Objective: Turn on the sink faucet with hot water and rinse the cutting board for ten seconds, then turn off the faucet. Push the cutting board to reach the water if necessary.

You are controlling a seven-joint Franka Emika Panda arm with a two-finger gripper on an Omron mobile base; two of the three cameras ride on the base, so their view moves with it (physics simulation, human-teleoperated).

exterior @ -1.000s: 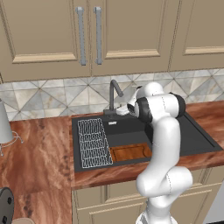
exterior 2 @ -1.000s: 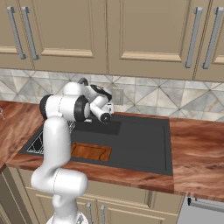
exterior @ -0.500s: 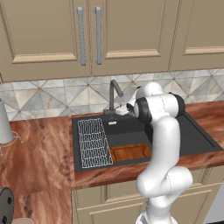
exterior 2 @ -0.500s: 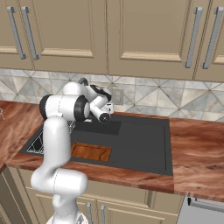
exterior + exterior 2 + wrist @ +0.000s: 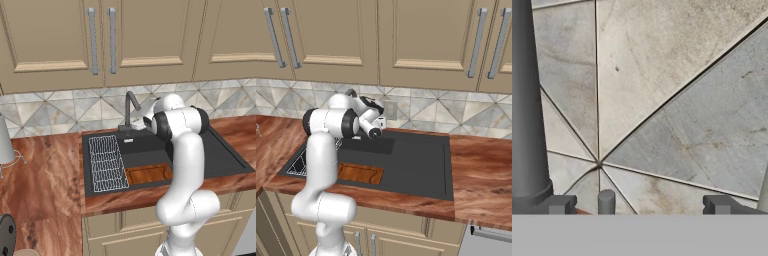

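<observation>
Now the slim dark grey metal faucet (image 5: 131, 107) stands at the back rim of the big matte black sink (image 5: 227, 161), with its tall neck bent forward at the top. No stream of water is visible. I think the faucet is stiff and fixed, so only its small lever (image 5: 606, 201) at the base will move, and this smooth little stub should be pushed from the side, not squeezed hard. The two-finger gripper (image 5: 637, 205) is down at the faucet base, and its fingers are spread wide apart with nothing between them except that lever, which is nearer to the left tip. The small reddish-brown wooden cutting board (image 5: 148, 174) lies flat at the front of the basin, well apart from the claw.
</observation>
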